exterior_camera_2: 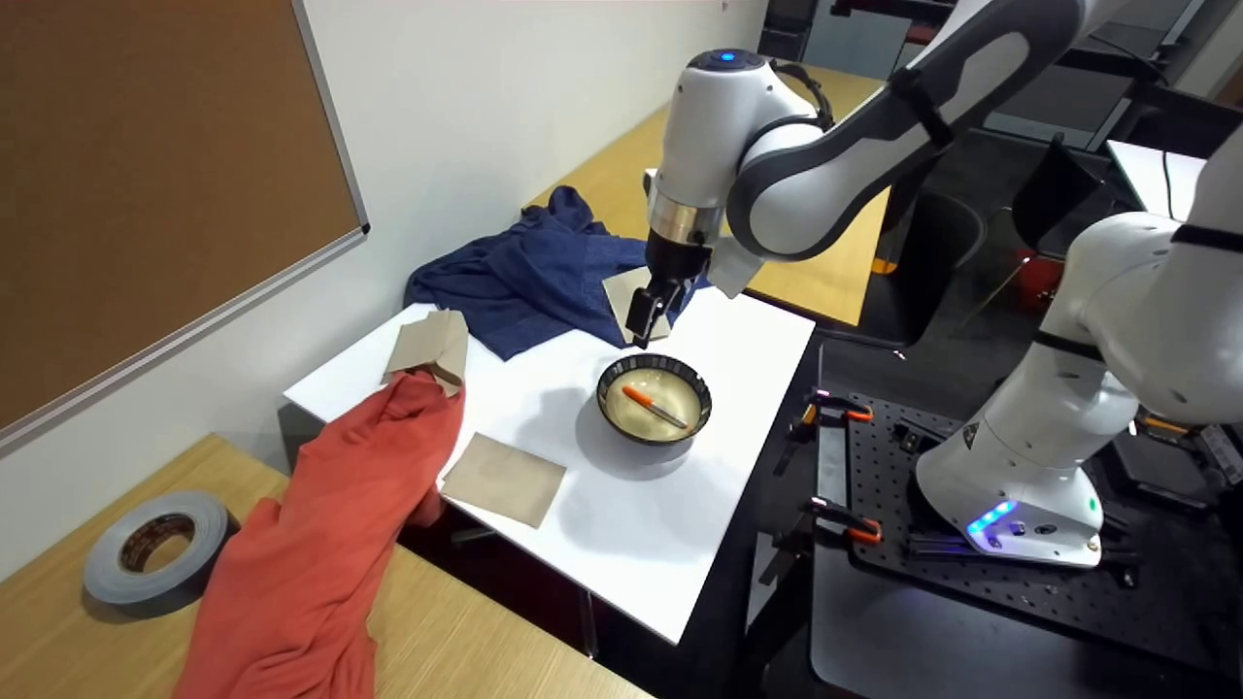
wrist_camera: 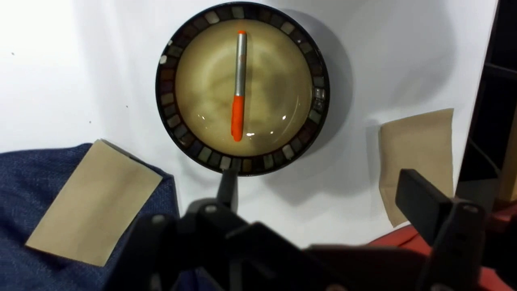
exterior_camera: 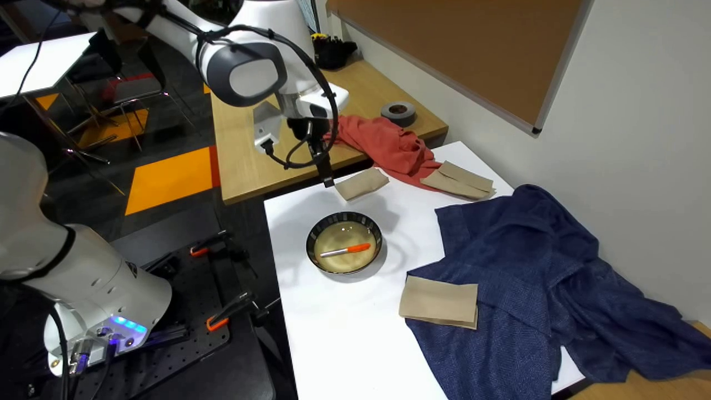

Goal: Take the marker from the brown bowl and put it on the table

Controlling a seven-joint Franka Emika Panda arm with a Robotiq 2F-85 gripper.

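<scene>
The marker, with an orange cap and a silver-grey barrel, lies inside the brown bowl. The bowl is tan inside with a dark tiled rim and stands on the white table. The marker and the bowl show in an exterior view, and the marker and bowl also show in an exterior view. My gripper is open and empty, its two fingers wide apart. It hangs above the table, higher than the bowl and off to one side of the marker. In an exterior view the fingertips appear just beyond the bowl's rim.
A dark blue cloth with a folded brown paper covers one side of the white table. Another brown paper lies near the bowl. A red cloth and a tape roll lie farther off. A wall borders the table.
</scene>
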